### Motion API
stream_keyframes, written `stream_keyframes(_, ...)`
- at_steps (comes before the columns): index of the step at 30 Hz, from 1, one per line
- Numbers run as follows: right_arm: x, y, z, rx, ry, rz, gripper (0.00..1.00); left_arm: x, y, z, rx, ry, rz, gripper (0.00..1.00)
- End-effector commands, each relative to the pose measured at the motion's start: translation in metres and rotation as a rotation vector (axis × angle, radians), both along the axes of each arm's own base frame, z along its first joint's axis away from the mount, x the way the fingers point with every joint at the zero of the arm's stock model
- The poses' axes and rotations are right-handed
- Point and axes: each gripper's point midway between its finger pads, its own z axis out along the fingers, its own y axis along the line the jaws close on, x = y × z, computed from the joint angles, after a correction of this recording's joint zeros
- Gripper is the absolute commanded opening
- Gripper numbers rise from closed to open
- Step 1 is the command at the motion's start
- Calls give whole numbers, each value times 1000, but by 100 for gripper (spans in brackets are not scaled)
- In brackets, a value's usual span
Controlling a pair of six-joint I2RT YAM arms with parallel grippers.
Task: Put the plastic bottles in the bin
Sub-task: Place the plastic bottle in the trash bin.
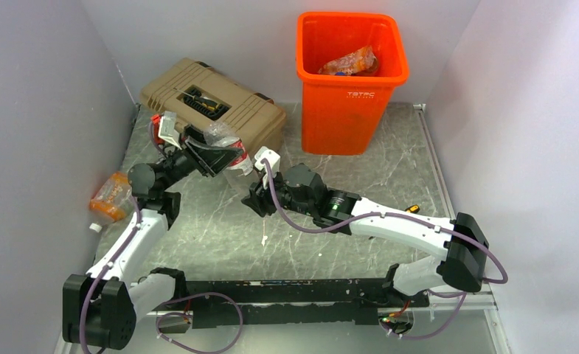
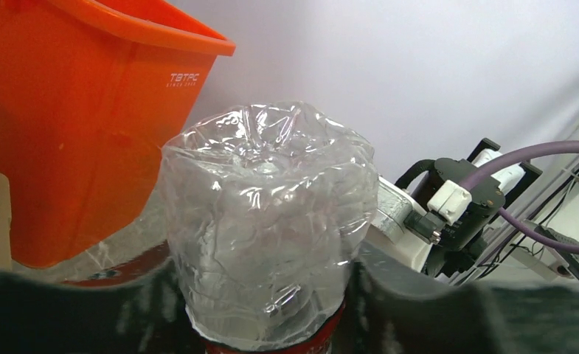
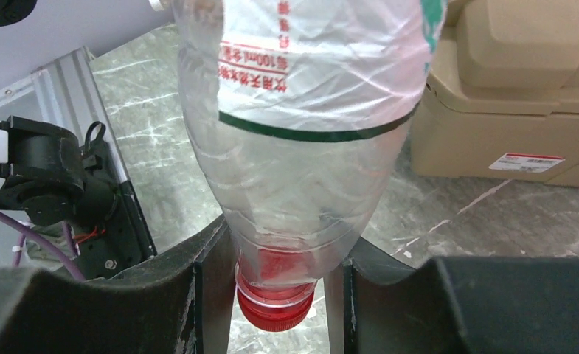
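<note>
- Grey marbled worktop (image 1: 212, 236) is closed in by pale walls on three sides, with both arms mounted at its near edge.
- Nearest the bases, by the left wall, a crumpled orange bottle (image 1: 109, 198) is seen lying on its side, untouched and well apart from the bin.
- At mid-worktop a clear bottle (image 1: 231, 158) is held between the two arms and appears raised off the surface, its red cap (image 3: 275, 310) turned toward the right wrist.
- The right tool (image 3: 286, 251) is closed on the clear bottle at its shoulder, just above the cap, with a finger pressed to each side.
- The left tool (image 2: 260, 280) is closed on the same bottle close to its crumpled base, the body being pinched between the fingers.
- Just beyond, a tan toolbox (image 1: 198, 92) is set toward the far left corner, near the held bottle; contact cannot be told.
- Farthest off, the orange bin (image 1: 345, 118) stands upright by the back wall, right of the toolbox, and one orange-labelled bottle (image 1: 349, 63) is already inside.
- The step in hand is judged to be a handover or regrip of the clear bottle, ahead of the carry.
- For the next move, one tool would have to be released, and the bottle lifted above the tall rim and let go over the opening; the orange bottle is left for afterwards.
</note>
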Motion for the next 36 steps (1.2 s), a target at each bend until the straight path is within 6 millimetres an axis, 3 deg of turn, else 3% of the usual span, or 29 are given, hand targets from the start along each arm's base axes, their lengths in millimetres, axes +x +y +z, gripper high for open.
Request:
stream_keyframes(1, 2, 4, 36, 71, -66, -14, 36, -6, -2, 10, -4, -60, -21, 44)
stream_keyframes(3, 2, 2, 39, 82, -64, -26, 56, -6, -1, 11, -5, -66, -15, 36)
stream_keyframes(4, 3, 1, 39, 84, -63, -31, 61, -6, -1, 11, -5, -66, -13, 35)
stream_keyframes(8, 4, -1, 40, 93, -61, -45, 64, -5, 0, 11, -7, -69, 2, 30)
stream_keyframes(11, 4, -2, 38, 96, -54, -53, 75, -5, 1, 11, -9, -70, 10, 27)
stream_keyframes(14, 6, -4, 37, 93, -54, -65, 77, -5, 1, 11, -10, -72, 15, 26)
stream_keyframes(25, 8, -8, 19, 37, -45, -82, 50, -5, 3, 12, -12, -76, 31, 24)
stream_keyframes(28, 8, -8, 16, 29, -43, -82, 32, -5, 3, 12, -13, -75, 27, 24)
stream_keyframes(29, 8, -8, 17, 31, -44, -81, 23, -5, 2, 12, -13, -74, 25, 27)
stream_keyframes(31, 9, -10, 20, 37, -50, -89, 0, -6, 2, 11, -6, -78, 18, 54)
stream_keyframes(33, 11, -15, 26, 41, -65, -107, 0, -7, 2, 11, 1, -77, 20, 75)
stream_keyframes(34, 13, -17, 30, 40, -77, -121, 0, -6, 2, 11, 2, -73, 27, 92)
stream_keyframes(36, 17, -25, 41, 33, -104, -151, 0, -6, 5, 13, -1, -73, 53, 99)
